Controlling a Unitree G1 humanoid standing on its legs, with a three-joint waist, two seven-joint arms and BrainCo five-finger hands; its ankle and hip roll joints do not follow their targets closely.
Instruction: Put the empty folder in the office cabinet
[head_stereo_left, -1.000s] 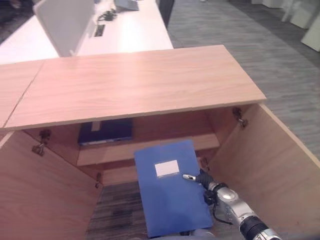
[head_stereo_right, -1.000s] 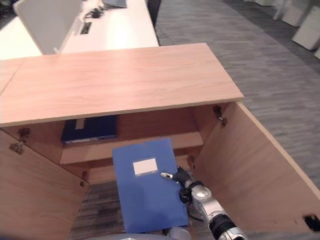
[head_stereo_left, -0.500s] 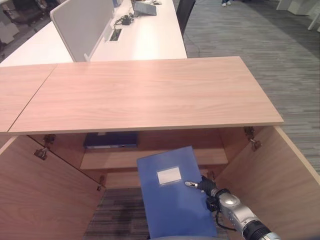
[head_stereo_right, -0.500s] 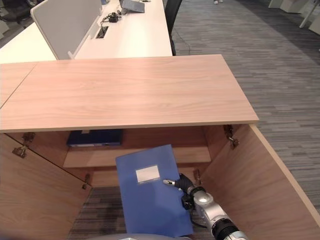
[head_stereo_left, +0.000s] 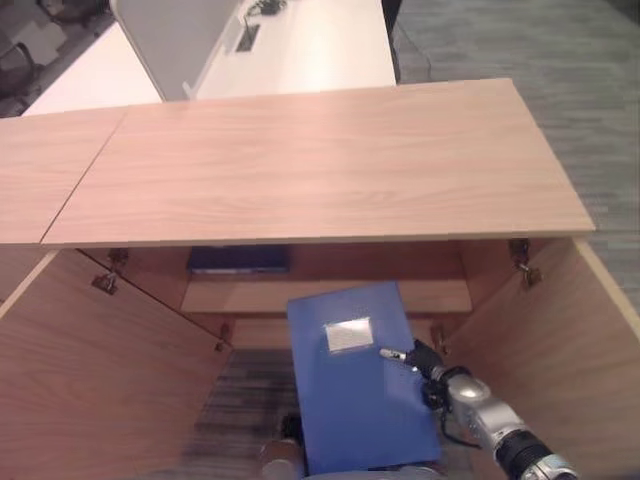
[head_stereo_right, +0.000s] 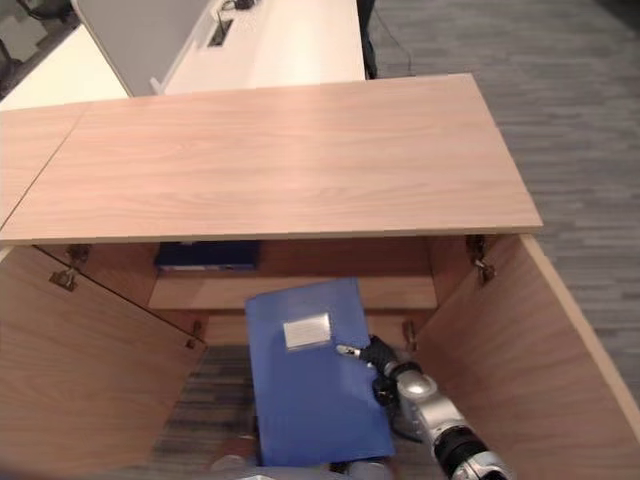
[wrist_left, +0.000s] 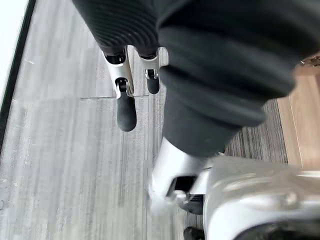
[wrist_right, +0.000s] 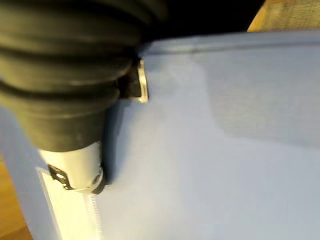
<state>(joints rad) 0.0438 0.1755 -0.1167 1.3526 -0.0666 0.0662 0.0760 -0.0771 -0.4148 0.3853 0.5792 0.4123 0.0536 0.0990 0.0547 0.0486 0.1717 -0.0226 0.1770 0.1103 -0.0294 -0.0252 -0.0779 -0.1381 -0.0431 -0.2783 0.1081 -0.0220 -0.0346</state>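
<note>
A: Folder status? Where is it sitting?

B: Blue folder (head_stereo_left: 358, 385) is tilting in front of the open office cabinet (head_stereo_left: 320, 165), white label (head_stereo_left: 347, 336) facing up, top edge leaning toward the lower shelf (head_stereo_left: 325, 297). It is not lying on a shelf; it is hanging in the gap between the two open doors, over the striped carpet (head_stereo_left: 235, 410).

A: Your right hand?

B: My right hand (head_stereo_left: 425, 362) is gripping the folder's right edge. My thumb (head_stereo_left: 394, 354) is pressing on the cover just beside the label, and my fingers are going behind the folder, so I am pinching it. In my right wrist view the thumb (wrist_right: 75, 167) is lying flat against the blue cover (wrist_right: 215, 150).

A: Left hand?

B: My left hand (wrist_left: 131, 75) is showing in its wrist view over grey floor, fingers (wrist_left: 125, 107) hanging straight and relaxed, holding nothing.

A: Anything else in the cabinet?

B: Dark blue folder (head_stereo_left: 238, 259) is lying flat on the upper shelf, at its left side, under the wooden top. Left door (head_stereo_left: 95, 385) and right door (head_stereo_left: 560, 350) are both standing wide open. White desk (head_stereo_left: 300, 45) is running behind the cabinet.
</note>
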